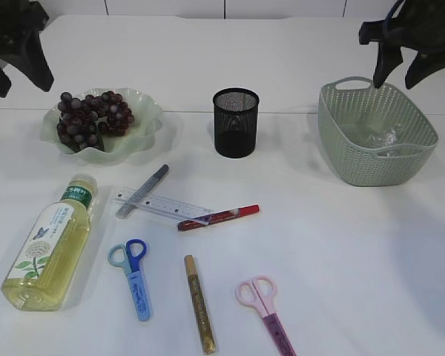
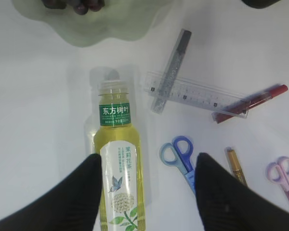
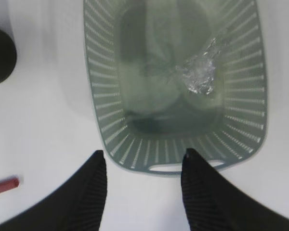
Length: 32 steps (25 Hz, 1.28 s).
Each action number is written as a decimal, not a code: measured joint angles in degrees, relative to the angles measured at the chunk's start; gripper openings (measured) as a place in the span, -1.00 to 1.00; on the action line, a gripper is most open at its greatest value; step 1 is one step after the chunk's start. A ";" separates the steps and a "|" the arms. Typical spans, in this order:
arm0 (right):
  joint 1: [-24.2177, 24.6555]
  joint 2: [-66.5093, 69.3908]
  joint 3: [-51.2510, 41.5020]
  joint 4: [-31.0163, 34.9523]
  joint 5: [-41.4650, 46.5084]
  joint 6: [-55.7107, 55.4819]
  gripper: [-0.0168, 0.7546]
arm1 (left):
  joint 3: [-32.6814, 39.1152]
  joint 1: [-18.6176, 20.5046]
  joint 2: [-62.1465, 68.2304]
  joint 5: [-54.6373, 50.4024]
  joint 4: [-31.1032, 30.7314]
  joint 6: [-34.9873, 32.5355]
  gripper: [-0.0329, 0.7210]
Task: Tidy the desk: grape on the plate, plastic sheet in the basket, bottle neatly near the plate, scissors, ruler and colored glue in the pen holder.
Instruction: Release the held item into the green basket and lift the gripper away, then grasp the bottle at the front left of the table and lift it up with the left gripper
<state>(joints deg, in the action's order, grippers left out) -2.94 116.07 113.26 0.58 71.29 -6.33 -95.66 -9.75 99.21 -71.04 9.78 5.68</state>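
Observation:
The grapes (image 1: 94,117) lie on the pale green plate (image 1: 150,107). The crumpled plastic sheet (image 3: 200,74) lies in the green basket (image 1: 341,152). The yellow tea bottle (image 1: 50,243) lies on its side below the plate; it also shows in the left wrist view (image 2: 119,159). The clear ruler (image 1: 167,205), silver glue pen (image 1: 144,189), red glue pen (image 1: 219,217), gold glue pen (image 1: 198,303), blue scissors (image 1: 133,274) and pink scissors (image 1: 267,308) lie on the table. The black mesh pen holder (image 1: 235,122) stands upright. My left gripper (image 2: 147,166) is open above the bottle. My right gripper (image 3: 143,161) is open above the basket's rim.
The table is white, with bare surface at the right front below the basket. The loose items crowd the left and middle front. Both arms hang high at the back corners, left (image 1: 15,44) and right (image 1: 408,48).

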 joint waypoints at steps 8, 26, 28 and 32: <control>0.00 -6.87 -15.05 2.22 0.00 0.84 0.09 | 8.97 0.00 -2.59 0.00 -1.31 1.40 0.59; 0.00 -30.13 -37.77 7.41 -0.21 2.40 0.09 | 10.55 -1.87 8.74 0.68 -5.25 1.75 0.68; 0.00 -30.79 -37.76 7.41 -0.21 2.40 0.09 | 10.55 -2.98 10.28 0.89 -6.56 1.80 0.68; 0.00 -31.50 -38.01 7.41 -0.21 2.49 0.09 | 10.55 -3.94 12.33 1.14 -8.50 2.25 0.68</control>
<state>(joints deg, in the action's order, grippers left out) -2.94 84.57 75.25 7.99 71.08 -3.85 -85.10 -13.69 111.54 -69.90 1.28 7.93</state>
